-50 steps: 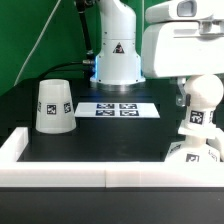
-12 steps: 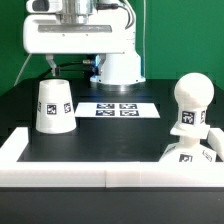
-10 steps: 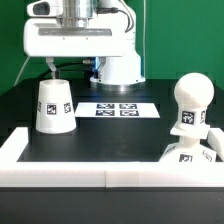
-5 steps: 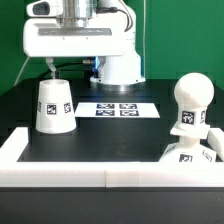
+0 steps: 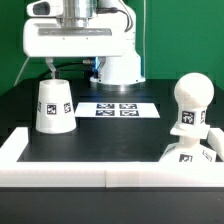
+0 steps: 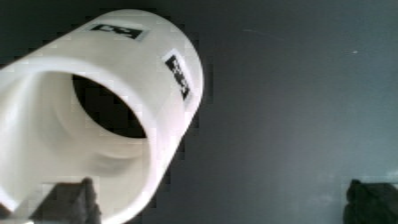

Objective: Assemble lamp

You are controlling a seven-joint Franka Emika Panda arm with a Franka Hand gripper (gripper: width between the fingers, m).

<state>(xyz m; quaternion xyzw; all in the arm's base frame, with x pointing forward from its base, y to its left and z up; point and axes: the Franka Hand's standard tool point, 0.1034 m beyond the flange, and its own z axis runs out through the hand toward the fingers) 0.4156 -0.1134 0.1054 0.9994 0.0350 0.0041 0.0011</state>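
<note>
The white cone shade (image 5: 53, 105) stands wide end down at the exterior view's left. It fills the left half of the wrist view (image 6: 116, 120), its open top hole facing the camera. My gripper (image 5: 72, 68) hangs just above it, open and empty. One finger (image 6: 71, 200) is over the shade's rim and the other finger (image 6: 374, 195) is over bare table. The round bulb (image 5: 190, 100) stands upright on the sloped base (image 5: 188, 152) at the exterior view's right, well apart from the gripper.
The marker board (image 5: 118, 109) lies flat on the black table between shade and bulb. A white raised rim (image 5: 100, 178) runs along the table's near edge and corners. The arm's white base (image 5: 120, 65) stands behind the board.
Since five seconds ago the arm has moved from over the bulb at the right to above the shade at the left. Nothing has visibly moved in the last second.
</note>
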